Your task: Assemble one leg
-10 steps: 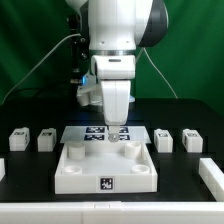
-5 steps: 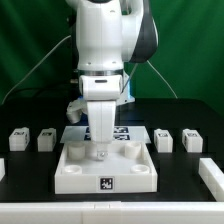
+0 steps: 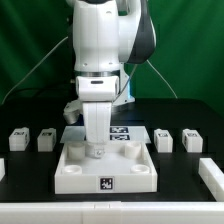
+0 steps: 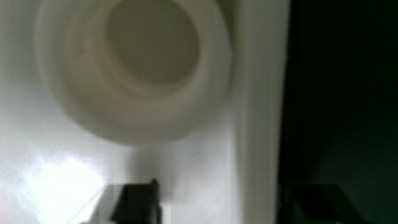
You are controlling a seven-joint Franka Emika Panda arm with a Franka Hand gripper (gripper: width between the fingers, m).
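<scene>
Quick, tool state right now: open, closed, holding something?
Tool: open, straddling the edge of the white panel, nothing held.

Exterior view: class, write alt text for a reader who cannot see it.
A white robot arm reaches down with its gripper into a wide white panel at the centre of a black table. Two small white legs stand on each side, untouched.

Op: What's on wrist cam?

Tech: You see a blurred close-up: white panel (image 4: 89, 170) w/ one round hole (image 4: 151, 45). A dark surface (image 4: 347, 90) runs beside the panel edge. The gripper (image 4: 226, 203) has its fingertips (image 4: 134, 200) apart, edge strip btwn them; contact can't be told.
</scene>
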